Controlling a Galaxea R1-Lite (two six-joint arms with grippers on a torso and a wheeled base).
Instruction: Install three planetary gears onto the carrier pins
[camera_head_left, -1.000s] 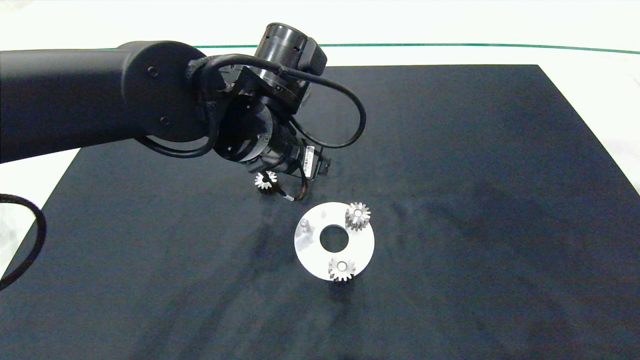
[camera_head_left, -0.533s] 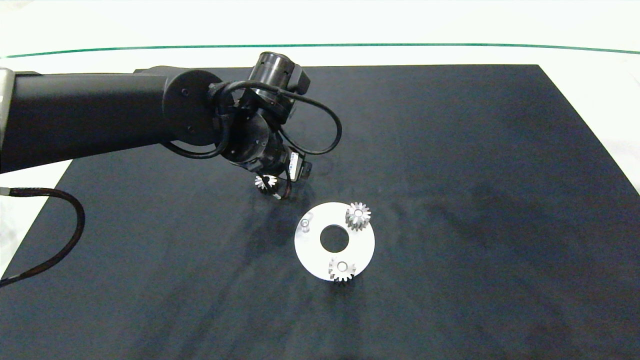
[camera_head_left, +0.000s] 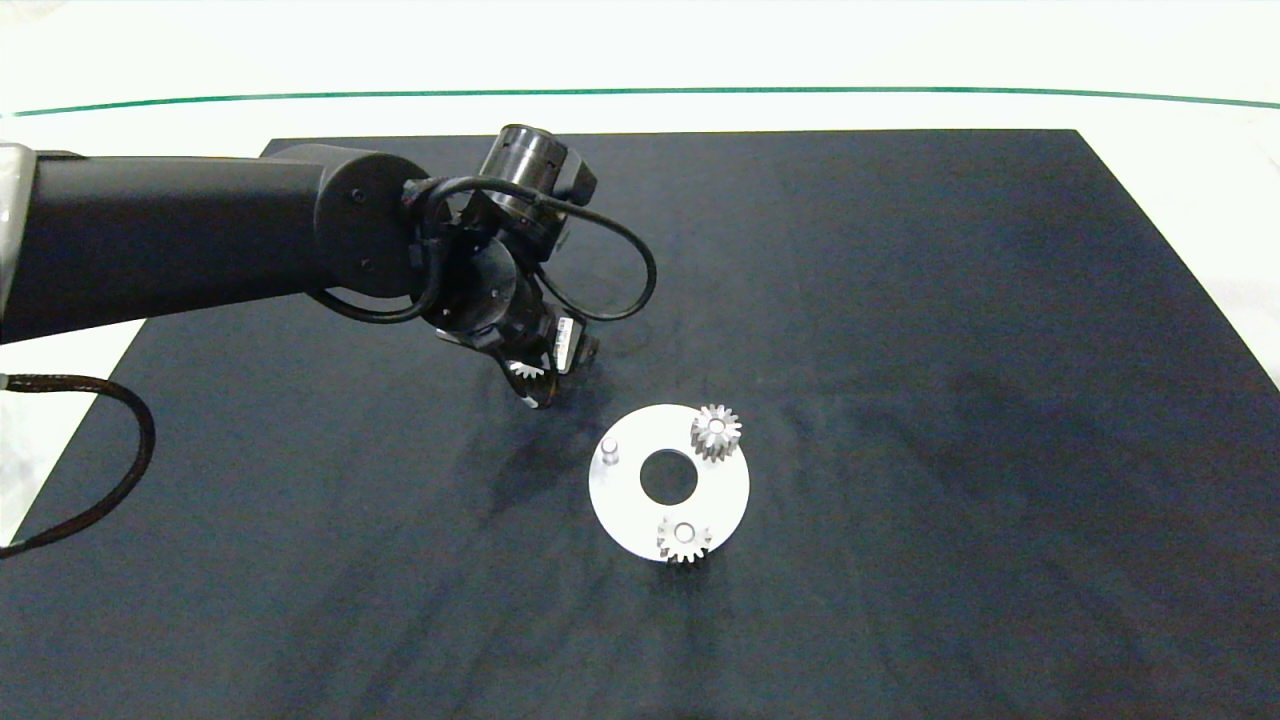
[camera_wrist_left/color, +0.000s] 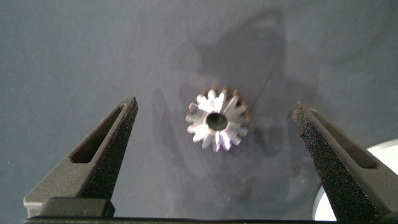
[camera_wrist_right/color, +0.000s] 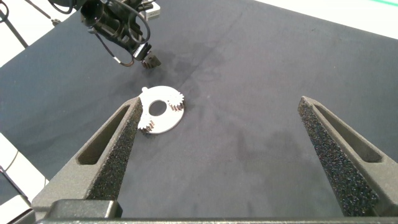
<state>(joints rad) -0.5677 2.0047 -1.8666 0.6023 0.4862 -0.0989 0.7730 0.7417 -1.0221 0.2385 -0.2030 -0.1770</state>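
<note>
Between the spread fingers of the left gripper (camera_wrist_left/color: 217, 134) a loose planetary gear (camera_wrist_left/color: 217, 121) is lying flat on the dark mat (camera_head_left: 900, 300), touching neither finger — not yet grasped. From overhead the wrist is hiding most of that gear; a small label on the wrist is too blurred to read. Just beyond, the white disc (camera_head_left: 625, 500) is carrying two seated gears (camera_head_left: 716, 432) (camera_head_left: 684, 539) and one bare pin (camera_head_left: 609, 450). Well away, the right gripper (camera_wrist_right/color: 224, 149) is hanging open.
</note>
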